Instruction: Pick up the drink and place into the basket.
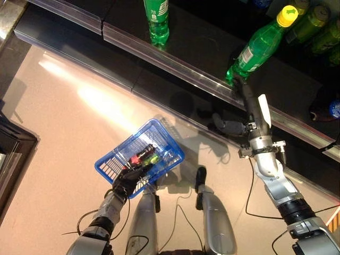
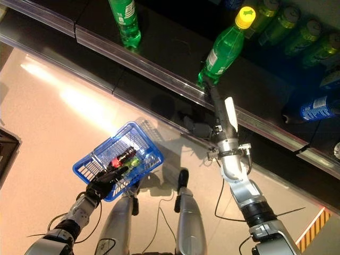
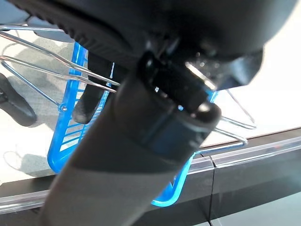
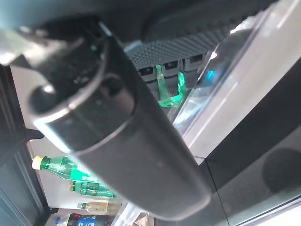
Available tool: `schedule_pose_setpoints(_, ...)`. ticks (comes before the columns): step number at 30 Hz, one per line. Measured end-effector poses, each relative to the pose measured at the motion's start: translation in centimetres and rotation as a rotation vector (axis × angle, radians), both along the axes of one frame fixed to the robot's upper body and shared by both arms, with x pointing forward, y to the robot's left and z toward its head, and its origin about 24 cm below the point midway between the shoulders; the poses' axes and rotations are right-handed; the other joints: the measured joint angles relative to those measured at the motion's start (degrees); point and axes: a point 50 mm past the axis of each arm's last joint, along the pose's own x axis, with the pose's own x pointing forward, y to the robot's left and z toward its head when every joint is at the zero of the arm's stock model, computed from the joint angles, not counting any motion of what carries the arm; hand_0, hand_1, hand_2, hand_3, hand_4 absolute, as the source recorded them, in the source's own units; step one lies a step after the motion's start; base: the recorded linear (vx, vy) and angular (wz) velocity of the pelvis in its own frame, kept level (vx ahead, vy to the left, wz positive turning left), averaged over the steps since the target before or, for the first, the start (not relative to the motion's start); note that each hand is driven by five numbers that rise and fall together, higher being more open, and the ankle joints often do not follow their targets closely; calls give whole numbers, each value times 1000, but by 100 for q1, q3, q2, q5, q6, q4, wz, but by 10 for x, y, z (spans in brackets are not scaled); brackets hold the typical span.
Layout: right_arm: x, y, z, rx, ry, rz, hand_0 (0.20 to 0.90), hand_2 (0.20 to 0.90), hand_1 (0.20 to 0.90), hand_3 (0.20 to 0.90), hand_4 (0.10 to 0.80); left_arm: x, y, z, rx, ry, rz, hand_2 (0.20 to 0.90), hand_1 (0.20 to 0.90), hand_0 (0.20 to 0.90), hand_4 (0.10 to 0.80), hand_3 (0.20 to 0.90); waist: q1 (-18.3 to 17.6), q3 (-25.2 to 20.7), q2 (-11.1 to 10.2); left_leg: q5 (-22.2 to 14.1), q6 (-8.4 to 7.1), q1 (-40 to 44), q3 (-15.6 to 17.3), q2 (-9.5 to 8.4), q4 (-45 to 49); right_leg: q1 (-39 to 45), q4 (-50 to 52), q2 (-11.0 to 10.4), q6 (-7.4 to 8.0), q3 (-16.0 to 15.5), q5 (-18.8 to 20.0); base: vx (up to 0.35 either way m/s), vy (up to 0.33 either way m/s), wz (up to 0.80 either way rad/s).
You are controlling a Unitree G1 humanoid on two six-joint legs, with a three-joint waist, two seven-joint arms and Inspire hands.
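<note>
A green drink bottle with a yellow cap (image 1: 260, 45) stands on the shelf behind the front rail, its base near my open right hand (image 1: 248, 101). In the right wrist view the fingers (image 4: 181, 59) are open near the bottle's green base (image 4: 169, 92). Lower left, over the floor, hangs a blue basket (image 1: 167, 144). My left hand (image 1: 126, 181) is at its near rim, closed on the wire handle (image 3: 56, 70). Inside the basket lie a dark bottle with a red label (image 1: 142, 155) and a small green item (image 1: 154, 159).
A dark shelf with a clear front rail (image 1: 180, 66) runs across the top. A second green bottle (image 1: 157, 21) stands on it to the left, and several green cans (image 1: 319, 26) crowd the top right. A dark cabinet edge (image 1: 13, 149) sits at the left.
</note>
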Motion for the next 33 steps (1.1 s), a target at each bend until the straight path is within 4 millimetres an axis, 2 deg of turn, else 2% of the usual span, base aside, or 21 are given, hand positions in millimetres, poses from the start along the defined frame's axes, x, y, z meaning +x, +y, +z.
schedule_pose_setpoints(33, -9, -38, 7, 289, -101, -175, 900, 900, 900, 900, 800, -6, 1, -4, -15, 8, 17, 300, 300, 300, 100, 200, -134, 73, 27, -9, 11, 157, 38, -2, -1, 142, -24, 1, 6, 41, 17, 0, 0, 0)
